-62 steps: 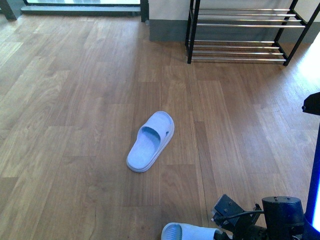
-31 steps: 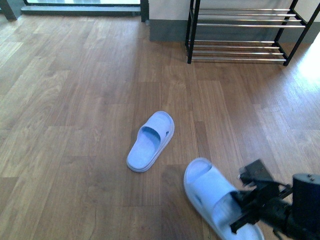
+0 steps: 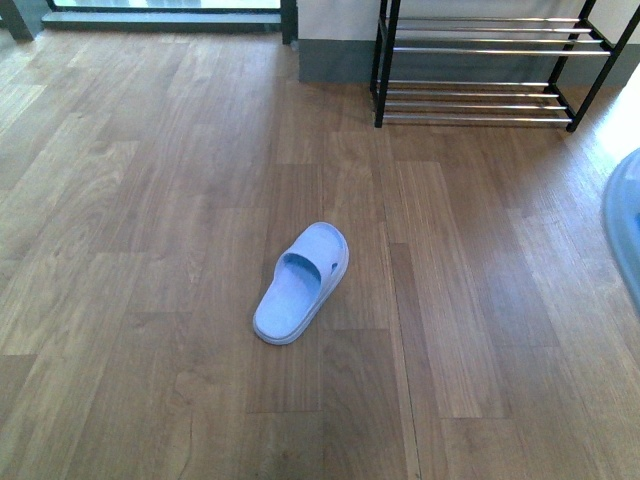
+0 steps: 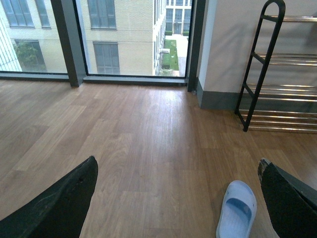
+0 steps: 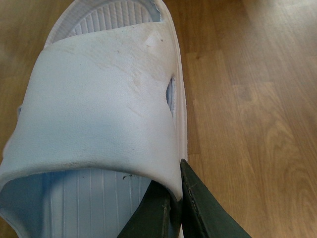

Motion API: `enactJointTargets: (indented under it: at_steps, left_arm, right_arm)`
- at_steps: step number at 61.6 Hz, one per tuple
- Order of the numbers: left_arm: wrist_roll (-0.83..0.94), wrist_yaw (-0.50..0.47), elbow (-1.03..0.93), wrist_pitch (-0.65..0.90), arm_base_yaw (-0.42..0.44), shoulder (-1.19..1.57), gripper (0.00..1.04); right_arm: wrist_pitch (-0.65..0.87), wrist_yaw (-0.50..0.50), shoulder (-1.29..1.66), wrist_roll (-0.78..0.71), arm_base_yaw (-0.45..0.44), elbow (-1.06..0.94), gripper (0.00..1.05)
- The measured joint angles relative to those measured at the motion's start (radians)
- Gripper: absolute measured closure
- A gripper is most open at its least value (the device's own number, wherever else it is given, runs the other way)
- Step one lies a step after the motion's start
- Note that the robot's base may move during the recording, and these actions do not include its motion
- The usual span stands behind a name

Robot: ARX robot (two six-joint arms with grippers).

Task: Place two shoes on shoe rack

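right wrist view alone shows right gripper (image 5: 173, 191) pinching sandal (image 5: 94, 99).

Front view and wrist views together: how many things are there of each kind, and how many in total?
Light blue slide sandals: 2 (floor sandal; held sandal in the right pincer)
Shoe rack: 1
Total: 3

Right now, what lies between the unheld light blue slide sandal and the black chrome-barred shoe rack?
Front view: bare wooden floor separates light blue sandal and shoe rack.
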Motion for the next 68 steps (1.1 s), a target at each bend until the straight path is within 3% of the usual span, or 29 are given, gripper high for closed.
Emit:
enactJointTargets:
  at_steps: [12,68]
  left_arm:
    - [0.0,0.0,0.0,0.0,0.0,0.0,0.09]
    - [0.0,0.0,0.0,0.0,0.0,0.0,0.09]
  right_arm:
    - [-0.5,-0.071,-0.707,0.034,-0.108,-0.109,1.03]
    - [-0.517,-0.076,-0.795,0.051,-0.115,-0.114,1.03]
